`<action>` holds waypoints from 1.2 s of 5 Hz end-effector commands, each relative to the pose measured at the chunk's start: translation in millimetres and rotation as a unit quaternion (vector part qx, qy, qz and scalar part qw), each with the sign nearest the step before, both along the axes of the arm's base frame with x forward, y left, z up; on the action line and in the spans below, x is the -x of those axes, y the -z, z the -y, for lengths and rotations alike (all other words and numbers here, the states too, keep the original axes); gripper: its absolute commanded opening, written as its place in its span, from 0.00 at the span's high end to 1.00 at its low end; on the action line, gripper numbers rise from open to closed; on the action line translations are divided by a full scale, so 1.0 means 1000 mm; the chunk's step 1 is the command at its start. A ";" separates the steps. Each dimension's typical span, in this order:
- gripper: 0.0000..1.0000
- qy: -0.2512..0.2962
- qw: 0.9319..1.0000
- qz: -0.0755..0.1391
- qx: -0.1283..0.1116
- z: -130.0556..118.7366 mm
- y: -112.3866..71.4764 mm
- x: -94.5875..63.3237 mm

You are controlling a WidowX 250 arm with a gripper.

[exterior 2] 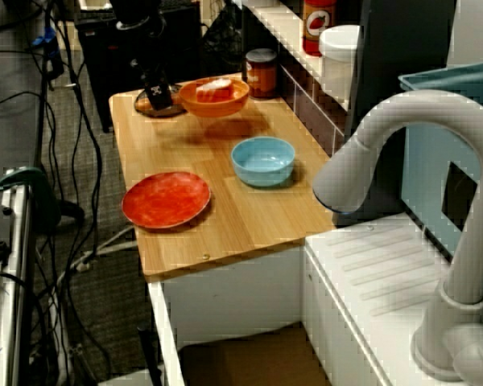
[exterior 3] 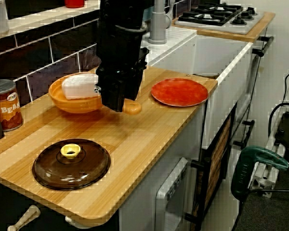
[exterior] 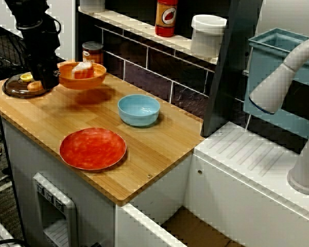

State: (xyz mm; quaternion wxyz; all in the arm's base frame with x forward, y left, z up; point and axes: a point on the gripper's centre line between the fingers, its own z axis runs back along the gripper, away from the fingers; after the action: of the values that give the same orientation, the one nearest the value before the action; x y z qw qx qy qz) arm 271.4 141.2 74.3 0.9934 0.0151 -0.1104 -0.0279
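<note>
My black gripper (exterior: 49, 77) is shut on the rim of an orange bowl (exterior: 82, 78) and holds it a little above the wooden counter (exterior: 159, 149), where its shadow falls. A white and orange block (exterior: 83, 69) lies in the bowl. In the view from the counter's end the gripper (exterior 3: 116, 101) hides the bowl's (exterior 3: 72, 103) right rim, and the block (exterior 3: 79, 86) shows white. A small orange round piece (exterior 3: 132, 107) shows at the fingers; whether it is part of them or only touches them cannot be told. The view over the tap shows the gripper (exterior 2: 163, 100) left of the bowl (exterior 2: 215, 100).
A brown lid with a yellow knob (exterior 3: 71, 164) lies at the counter's end. A red plate (exterior: 92, 149) and a light blue bowl (exterior: 139, 109) stand mid-counter. A bean can (exterior 3: 6, 105) is by the tiled wall. A grey tap (exterior: 283, 77) and sink drainer are beyond.
</note>
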 end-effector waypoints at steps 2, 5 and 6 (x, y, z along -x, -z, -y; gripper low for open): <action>1.00 -0.010 0.997 0.066 -0.049 0.011 -0.048 -0.021; 1.00 -0.026 0.993 0.081 -0.080 0.022 -0.042 -0.039; 1.00 -0.029 0.992 0.080 -0.093 0.026 -0.032 -0.035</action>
State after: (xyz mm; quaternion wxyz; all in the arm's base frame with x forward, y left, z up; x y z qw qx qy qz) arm 307.7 111.7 91.6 0.9806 0.1042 -0.1658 -0.0083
